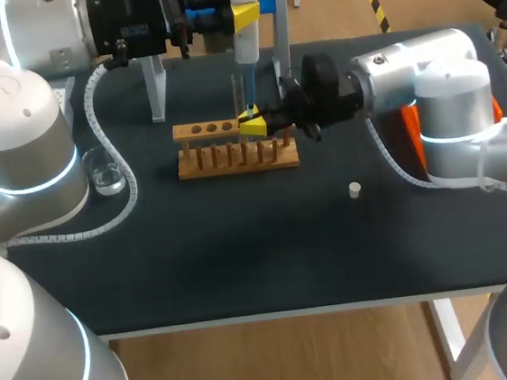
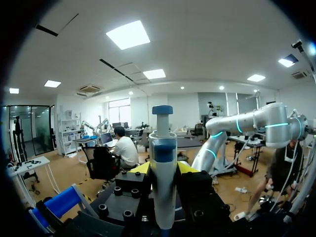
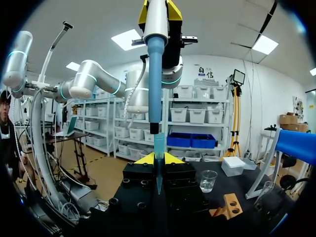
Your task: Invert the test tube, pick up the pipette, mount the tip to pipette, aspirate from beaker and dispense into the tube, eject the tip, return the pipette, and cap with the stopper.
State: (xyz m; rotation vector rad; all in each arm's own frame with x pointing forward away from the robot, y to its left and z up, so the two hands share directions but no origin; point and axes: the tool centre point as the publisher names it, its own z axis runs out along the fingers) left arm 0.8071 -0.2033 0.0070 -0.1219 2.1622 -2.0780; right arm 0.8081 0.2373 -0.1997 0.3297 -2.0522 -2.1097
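L grip (image 1: 246, 14) clamps pipette (image 1: 245, 44) | R grip (image 1: 252, 123) clamps pipette tip | stopper (image 1: 355, 189) well apart

Long dark flat tabletop (image 1: 242, 255): matt, even, no glare. Light brown wooden tube rack w/ round holes (image 1: 237, 158): bare wood, smooth, dull finish. Small clear glass beaker (image 1: 107, 176): glossy, see-thru. Clear glass test tube (image 1: 239, 92): thin, shiny. Grey-white plastic pipette (image 2: 163, 163): smooth satin barrel, blue plastic cap. Blue translucent plastic tip (image 3: 158, 153): semi-gloss. Small cream cylindrical stopper (image 1: 354, 189): matt, material unclear. Right arm's white rounded casing (image 1: 422, 63): smooth, glossy; plastic or painted metal, can't tell
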